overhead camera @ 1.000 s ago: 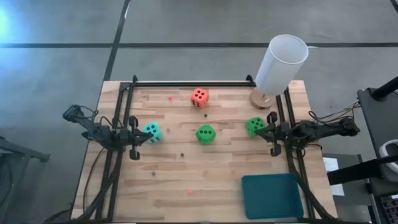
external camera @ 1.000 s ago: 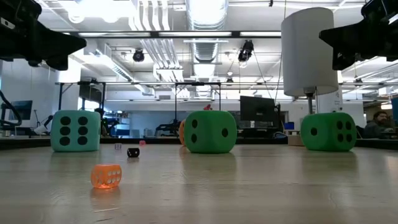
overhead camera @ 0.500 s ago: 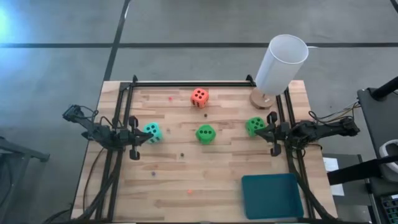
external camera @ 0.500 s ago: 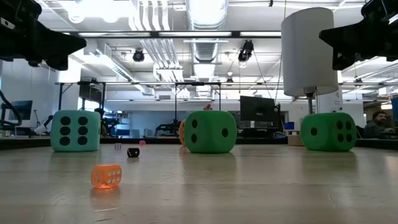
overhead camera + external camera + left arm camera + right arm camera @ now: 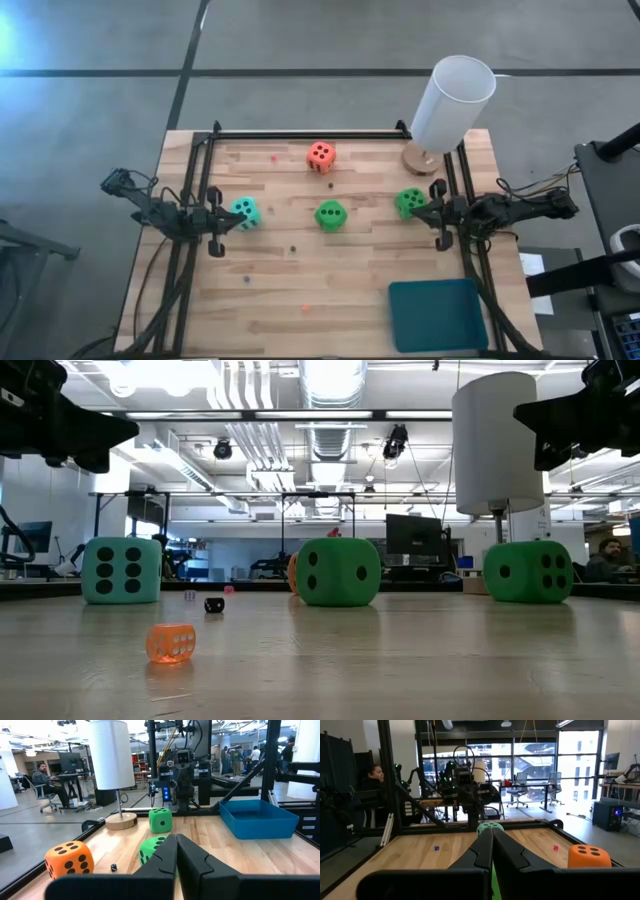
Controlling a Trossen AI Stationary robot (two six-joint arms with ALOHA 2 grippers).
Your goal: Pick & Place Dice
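Four dice rest flat on the wooden table. The orange-red die (image 5: 321,155) lies toward the far edge and the turquoise die (image 5: 245,211) at the left. One green die (image 5: 330,215) sits mid-table and the other green die (image 5: 409,202) at the right. My left gripper (image 5: 222,222) hovers shut just left of the turquoise die, touching nothing. In its wrist view the shut left gripper (image 5: 176,838) partly covers the middle green die (image 5: 152,849). My right gripper (image 5: 432,214) hovers shut beside the right green die. Past the right gripper (image 5: 491,831) shows the turquoise die (image 5: 490,826).
A tall white cylinder (image 5: 452,100) stands on a round wooden base (image 5: 422,160) at the far right corner. A blue tray (image 5: 438,315) lies at the near right. Tiny dice are scattered about, among them an orange one (image 5: 170,643) and a black one (image 5: 214,604). A black frame (image 5: 300,135) borders the table.
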